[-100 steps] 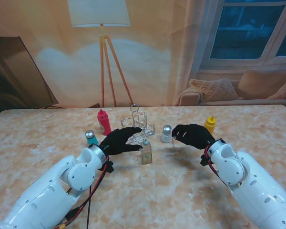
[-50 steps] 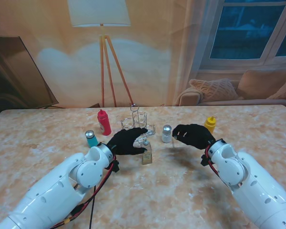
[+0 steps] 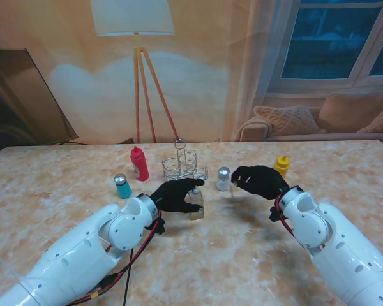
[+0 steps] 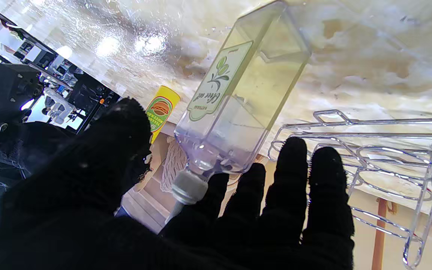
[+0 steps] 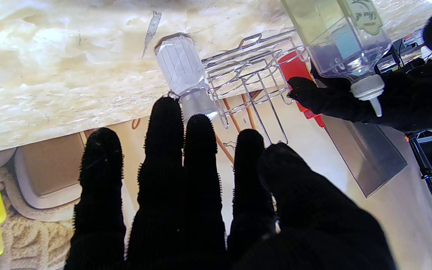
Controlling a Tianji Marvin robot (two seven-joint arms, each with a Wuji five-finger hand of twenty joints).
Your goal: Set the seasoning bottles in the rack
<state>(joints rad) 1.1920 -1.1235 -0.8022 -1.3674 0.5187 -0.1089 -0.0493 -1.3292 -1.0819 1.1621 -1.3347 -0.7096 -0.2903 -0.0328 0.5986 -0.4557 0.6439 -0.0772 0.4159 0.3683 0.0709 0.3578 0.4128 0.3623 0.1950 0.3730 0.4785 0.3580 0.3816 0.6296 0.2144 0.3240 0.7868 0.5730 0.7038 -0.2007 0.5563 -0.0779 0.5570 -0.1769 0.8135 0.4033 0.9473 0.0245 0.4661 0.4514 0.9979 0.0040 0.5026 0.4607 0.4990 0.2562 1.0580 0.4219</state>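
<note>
Olive oil bottle [image 3: 196, 205] upright, nozzle up, beside left hand [image 3: 176, 195]

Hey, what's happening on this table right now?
A two-armed robot is putting seasoning bottles into a wire rack, which holds none yet. Its left hand is at the olive oil bottle, fingers open beside it, just in front of the rack. The right hand hovers part shut beside the silver shaker. The red bottle, teal shaker and yellow bottle wait on the table.
</note>
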